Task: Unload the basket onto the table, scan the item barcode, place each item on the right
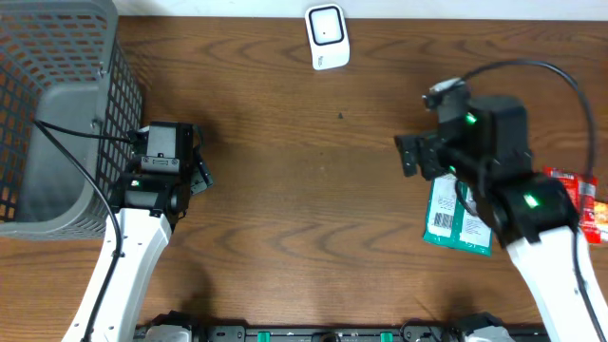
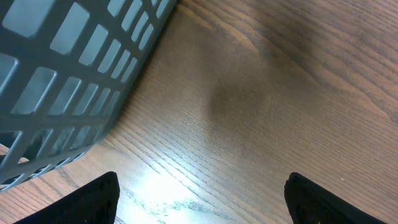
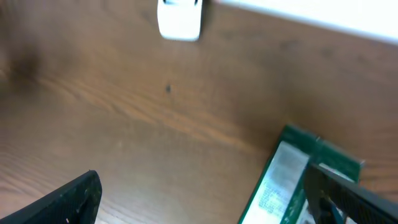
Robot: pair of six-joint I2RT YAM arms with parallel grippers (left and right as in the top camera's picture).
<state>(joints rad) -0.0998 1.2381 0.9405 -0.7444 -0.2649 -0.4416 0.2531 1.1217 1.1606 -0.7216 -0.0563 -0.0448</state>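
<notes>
**Packet not yet picked up, both pincers wide**

The flat green plastic packet with a white barcode label (image 1: 445, 218) lies on the right side of the brown wood-grain table (image 1: 285, 218), its barcode face turned up. Much of it is covered from above by the right arm, and in the right wrist view its near corner sits just beside one of that arm's fingers. Nothing is gripping it.

The right gripper (image 1: 407, 156) hangs beside the packet's upper left edge with its jaws spread fully apart and nothing between them. It is pointed out over bare wood rather than down at the packet. The small white handheld-style scanner unit (image 1: 326, 36) stands at the far edge of the table, well apart from the packet and ahead of the right gripper.

A red wrapped item (image 1: 570, 185) lies at the table's right edge, near the packet. On the far left stands a grey plastic mesh basket (image 1: 123, 95), with the left gripper (image 1: 201, 157) just beside its wall, jaws also apart and empty.

The work looks to be at the very start, in the reach toward the item. The next move probably calls for the right gripper to swing over the packet, come down on an edge and close. The label must stay uncovered so it can be turned toward the scanner.
</notes>
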